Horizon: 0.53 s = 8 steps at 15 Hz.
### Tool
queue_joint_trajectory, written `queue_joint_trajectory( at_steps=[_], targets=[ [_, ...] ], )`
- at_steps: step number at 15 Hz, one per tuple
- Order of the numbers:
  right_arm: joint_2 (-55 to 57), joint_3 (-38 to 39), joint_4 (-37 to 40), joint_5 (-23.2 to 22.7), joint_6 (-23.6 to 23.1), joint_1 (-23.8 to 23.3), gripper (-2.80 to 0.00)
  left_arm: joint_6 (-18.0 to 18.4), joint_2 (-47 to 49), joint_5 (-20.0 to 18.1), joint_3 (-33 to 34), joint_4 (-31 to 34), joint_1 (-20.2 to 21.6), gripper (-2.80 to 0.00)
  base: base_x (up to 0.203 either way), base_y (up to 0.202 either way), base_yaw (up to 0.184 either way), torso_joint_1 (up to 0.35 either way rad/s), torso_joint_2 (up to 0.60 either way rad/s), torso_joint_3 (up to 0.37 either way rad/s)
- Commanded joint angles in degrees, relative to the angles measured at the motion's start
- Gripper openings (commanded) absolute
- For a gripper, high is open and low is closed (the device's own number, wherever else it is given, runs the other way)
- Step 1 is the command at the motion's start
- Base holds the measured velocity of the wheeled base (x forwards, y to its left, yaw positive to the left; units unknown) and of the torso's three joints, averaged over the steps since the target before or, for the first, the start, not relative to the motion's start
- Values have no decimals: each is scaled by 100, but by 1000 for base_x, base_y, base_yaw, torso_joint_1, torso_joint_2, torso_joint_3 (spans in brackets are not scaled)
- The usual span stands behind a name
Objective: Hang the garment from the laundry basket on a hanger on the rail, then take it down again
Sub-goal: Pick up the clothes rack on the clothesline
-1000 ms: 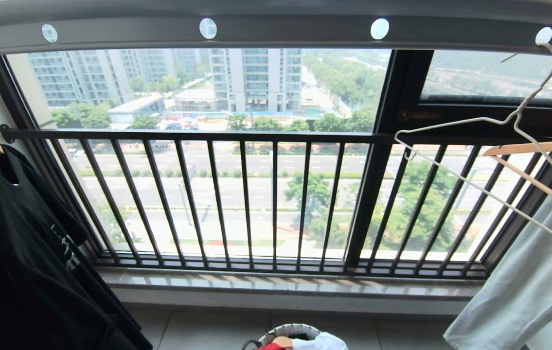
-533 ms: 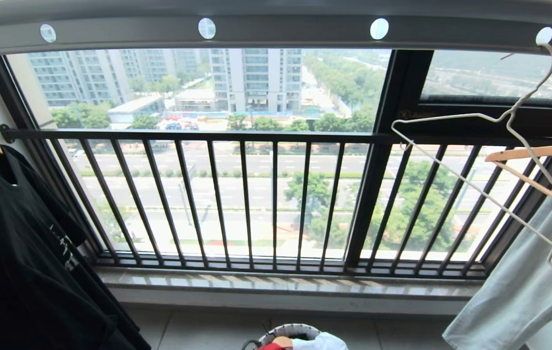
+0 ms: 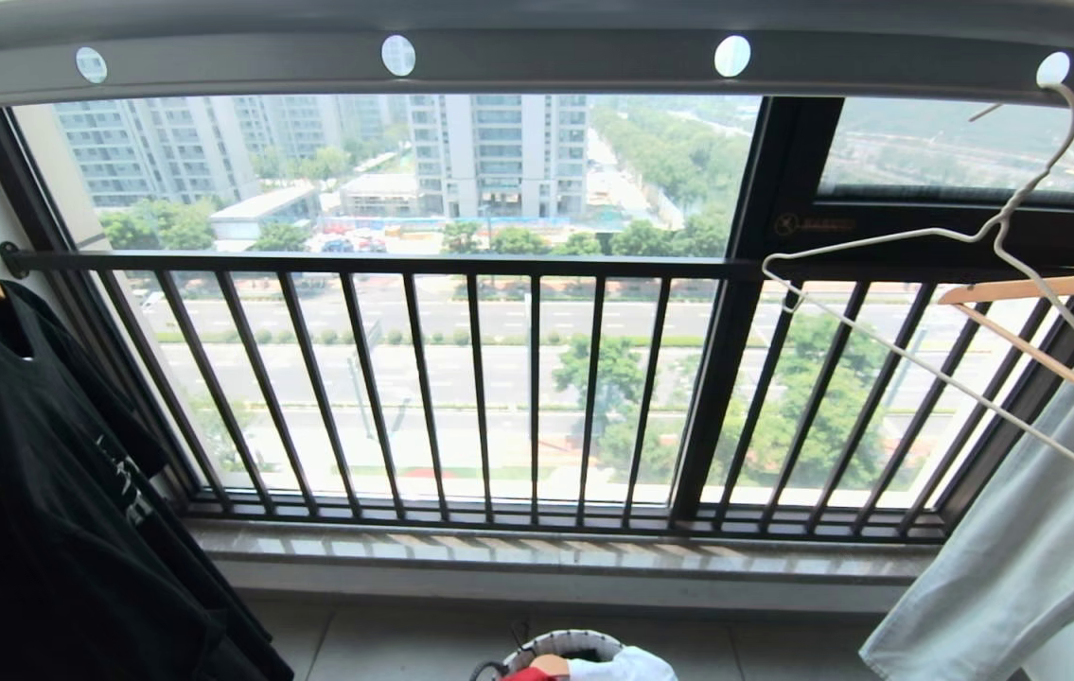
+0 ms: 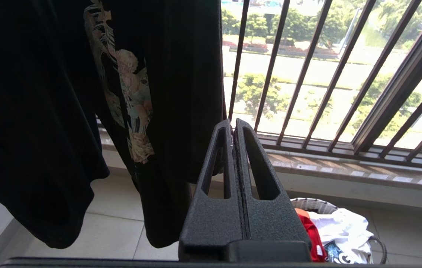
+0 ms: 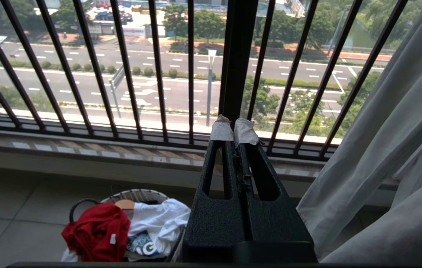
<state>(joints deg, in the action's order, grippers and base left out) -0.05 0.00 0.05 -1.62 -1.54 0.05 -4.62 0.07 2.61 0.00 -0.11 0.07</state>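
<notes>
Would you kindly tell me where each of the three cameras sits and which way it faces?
Head view: up on the head, facing the barred window; rail above, wire hanger at right, laundry basket below. No arm shows.
Left wrist view: behind the left gripper, fingers shut, facing the black T-shirt and window.
Right wrist view: behind the right gripper, fingers shut, facing the window bars and a pale hanging cloth.
Shared: both wrist views show the red T-shirt in the basket.

High-rise home balcony; drying rail (image 3: 537, 57), barred window (image 3: 499, 378), laundry basket (image 5: 136, 195).
</notes>
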Motion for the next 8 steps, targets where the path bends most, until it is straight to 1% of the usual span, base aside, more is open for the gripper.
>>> queue_joint_trajectory(
  at_steps=[1, 4, 6, 8],
  targets=[
    [14, 0, 27, -5, -1, 2, -280, -4, 1, 3, 0, -7, 1, -280, 0, 0, 0, 0, 0, 0],
    [5, 0, 21, -5, 5, -5, -280, -4, 1, 3, 0, -7, 1, -280, 0, 0, 0, 0, 0, 0],
    [5, -62, 27, 87, -2, -11, -280, -4, 1, 3, 0, -7, 1, -280, 0, 0, 0, 0, 0, 0],
    [29, -446, 158, 180, -11, -6, -280, -4, 1, 3, 0, -6, 1, -280, 0, 0, 0, 0, 0, 0]
  ],
)
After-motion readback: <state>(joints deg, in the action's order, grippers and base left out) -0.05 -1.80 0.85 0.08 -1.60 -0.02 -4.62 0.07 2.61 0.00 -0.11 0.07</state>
